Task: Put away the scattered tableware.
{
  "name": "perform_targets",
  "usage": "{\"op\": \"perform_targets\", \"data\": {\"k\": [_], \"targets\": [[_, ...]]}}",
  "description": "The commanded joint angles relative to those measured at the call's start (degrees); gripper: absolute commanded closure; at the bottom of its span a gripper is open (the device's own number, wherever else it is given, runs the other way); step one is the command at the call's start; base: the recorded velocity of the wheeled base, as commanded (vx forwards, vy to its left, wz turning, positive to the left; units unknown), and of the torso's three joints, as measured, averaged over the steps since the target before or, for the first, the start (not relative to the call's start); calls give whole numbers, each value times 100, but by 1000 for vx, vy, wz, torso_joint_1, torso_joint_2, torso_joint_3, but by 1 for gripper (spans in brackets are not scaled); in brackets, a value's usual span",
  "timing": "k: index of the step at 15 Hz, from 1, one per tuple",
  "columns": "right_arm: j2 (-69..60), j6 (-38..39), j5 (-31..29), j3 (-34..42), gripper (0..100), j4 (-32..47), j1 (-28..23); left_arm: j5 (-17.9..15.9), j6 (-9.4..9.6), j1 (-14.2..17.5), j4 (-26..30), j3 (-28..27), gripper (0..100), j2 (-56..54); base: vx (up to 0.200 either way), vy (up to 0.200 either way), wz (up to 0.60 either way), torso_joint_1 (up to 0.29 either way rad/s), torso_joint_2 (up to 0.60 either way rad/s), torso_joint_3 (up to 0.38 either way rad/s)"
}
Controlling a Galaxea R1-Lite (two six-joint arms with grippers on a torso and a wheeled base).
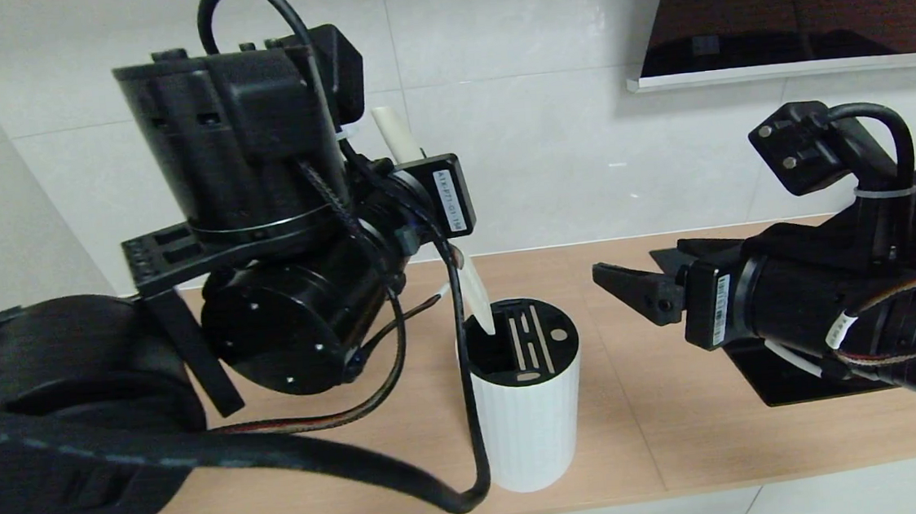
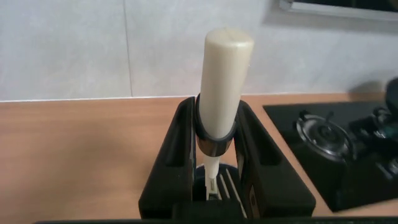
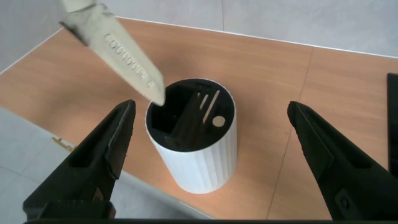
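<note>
So the cream-handled knife with the pale blade (image 1: 473,292) is pretty much upright, handle up and blade down, leaning a bit. Its tip sits right at the big open compartment in the black slotted top of the white ribbed cylindrical utensil holder (image 1: 529,415). From the right wrist view it looks like the tip is at the edge of that opening or barely inside; I can't tell how deep.

The left gripper (image 2: 217,140) is clamped around the knife at the dark collar between handle and blade, with the handle sticking up past the fingers. So the holder is straight below the knife along its long axis, and I'd say the next move is basically a drop straight down. The lean is the thing to watch, because the blade could catch the rim.

The right gripper (image 3: 208,118) has its jaws spread wide with nothing in them. It hovers near the holder's other side, over the light wooden countertop (image 1: 682,403).
</note>
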Motion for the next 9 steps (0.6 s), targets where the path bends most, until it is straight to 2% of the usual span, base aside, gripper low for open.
{"op": "perform_targets", "data": {"k": [1,2,9], "targets": [[19,0,5,10,0,-1,3,73,-3,-9,-47,-36,100,315,0,0,0,0,0,0],[36,-9,14,19,0,-1,3,161,-3,-18,-47,-36,100,368,0,0,0,0,0,0],[89,-9,22,72,0,-10,3,205,-30,-106,-47,-36,100,693,0,0,0,0,0,0]]}}
